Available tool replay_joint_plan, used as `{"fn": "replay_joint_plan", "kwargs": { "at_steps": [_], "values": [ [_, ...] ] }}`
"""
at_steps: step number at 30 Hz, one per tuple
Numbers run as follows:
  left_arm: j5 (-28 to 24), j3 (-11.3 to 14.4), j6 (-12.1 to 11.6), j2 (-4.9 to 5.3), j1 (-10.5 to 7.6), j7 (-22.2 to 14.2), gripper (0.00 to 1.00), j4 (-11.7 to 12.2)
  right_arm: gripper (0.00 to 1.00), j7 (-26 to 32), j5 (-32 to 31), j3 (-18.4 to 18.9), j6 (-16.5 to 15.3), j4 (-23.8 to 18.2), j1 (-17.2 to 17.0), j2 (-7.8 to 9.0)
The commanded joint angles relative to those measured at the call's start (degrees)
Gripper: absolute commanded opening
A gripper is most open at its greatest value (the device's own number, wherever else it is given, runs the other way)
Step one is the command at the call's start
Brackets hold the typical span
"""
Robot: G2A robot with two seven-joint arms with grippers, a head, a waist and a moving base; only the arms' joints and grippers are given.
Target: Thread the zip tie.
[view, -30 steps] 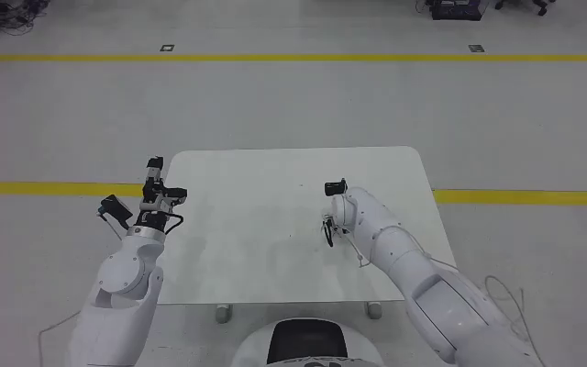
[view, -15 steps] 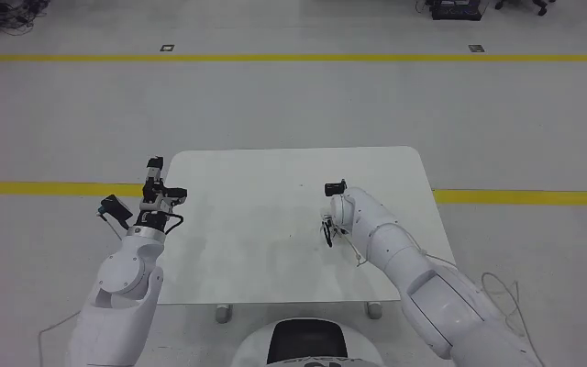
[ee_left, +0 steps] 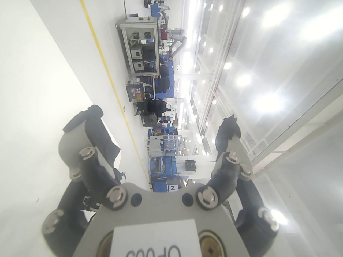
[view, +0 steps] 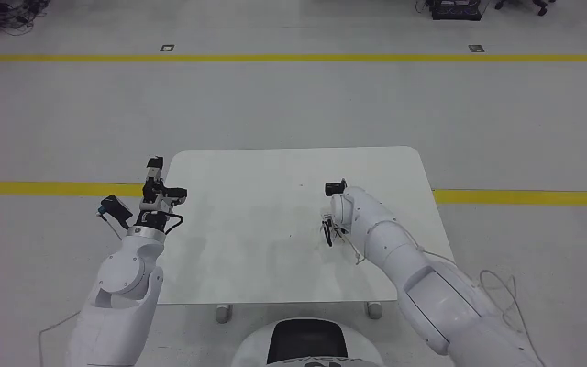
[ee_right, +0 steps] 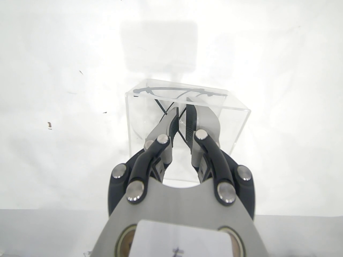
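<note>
Item under inspection: the black zip tie (ee_right: 171,90) lies inside a small clear box (ee_right: 235,124) standing on the right-hand part of the white table (view: 275,183), its strands crossing inside the box and curving along the far wall. No strand can be made out passing through a locking head, so threading is judged not yet done; work stands at the pick-up stage. The right end effector (ee_right: 183,108) is lowered into the box, its jaws drawn narrow with a slim gap between them and one strand running through that gap; firm contact is not evident, so it is recorded as not yet clenched. The left end effector (ee_left: 163,118) hangs at the table's left edge, spread wide and empty, well apart from the box. The table top bears a few dark specks (ee_right: 49,125). The floor beyond is pale with yellow lines (view: 275,58); the workshop holds equipment racks (ee_left: 139,46).
</note>
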Motion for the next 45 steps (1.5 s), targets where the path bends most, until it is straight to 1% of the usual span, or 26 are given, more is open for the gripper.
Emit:
{"fn": "replay_joint_plan", "kwargs": {
  "at_steps": [1,4,7,9,10,17,21,27,31,33,34,35,38,45],
  "values": [
    [0.0,0.0,0.0,0.0,0.0,0.0,1.0,0.0,0.16,0.05,-0.2,-0.13,0.1,0.21,0.14,-0.14],
    [0.0,0.0,0.0,0.0,0.0,0.0,1.0,0.0,0.17,0.11,-0.29,-0.23,0.07,0.49,0.28,-0.32],
    [0.0,0.0,0.0,0.0,0.0,0.0,1.0,0.0,0.15,0.16,-0.31,-0.29,0.01,0.84,0.43,-0.5],
    [0.0,0.0,0.0,0.0,0.0,0.0,1.0,0.0,0.1,0.15,-0.27,-0.29,-0.07,1.12,0.55,-0.62],
    [0.0,0.0,0.0,0.0,0.0,0.0,1.0,0.0,0.0,0.14,-0.24,-0.28,-0.13,1.24,0.61,-0.67],
    [0.0,0.0,0.0,0.0,0.0,0.0,1.0,0.0,0.0,-0.05,-0.22,-0.27,-0.33,1.91,1.05,-1.01],
    [0.0,0.0,0.0,0.0,0.0,0.0,1.0,0.0,0.0,-0.31,0.11,0.07,-1.01,1.9,1.4,-0.99],
    [0.0,0.0,0.0,0.0,0.0,0.0,1.0,0.0,0.0,-0.73,-0.04,0.89,-1.8,-0.13,1.11,-0.32],
    [0.0,0.0,0.0,0.0,0.0,0.0,1.0,0.0,0.0,-0.21,-0.45,1.45,-1.54,-1.55,0.29,0.29],
    [0.0,0.0,0.0,0.0,0.0,0.0,1.0,0.0,0.09,0.17,-0.58,1.74,-1.35,-2.07,-0.09,0.57],
    [0.0,0.0,0.0,0.0,0.0,0.0,1.0,0.0,0.19,0.31,-0.62,1.85,-1.3,-2.26,-0.23,0.67],
    [0.0,0.0,0.0,0.0,0.0,0.0,1.0,0.0,0.22,0.43,-0.71,1.94,-1.18,-2.46,-0.37,0.76],
    [0.0,0.0,0.0,0.0,0.0,0.0,1.0,0.0,0.23,0.78,-1.12,2.07,-0.89,-3.2,-0.84,0.98],
    [0.0,0.0,0.0,0.0,0.0,0.0,1.0,0.0,0.18,1.45,-2.02,2.21,-0.24,-4.53,-1.6,1.28]
  ]
}}
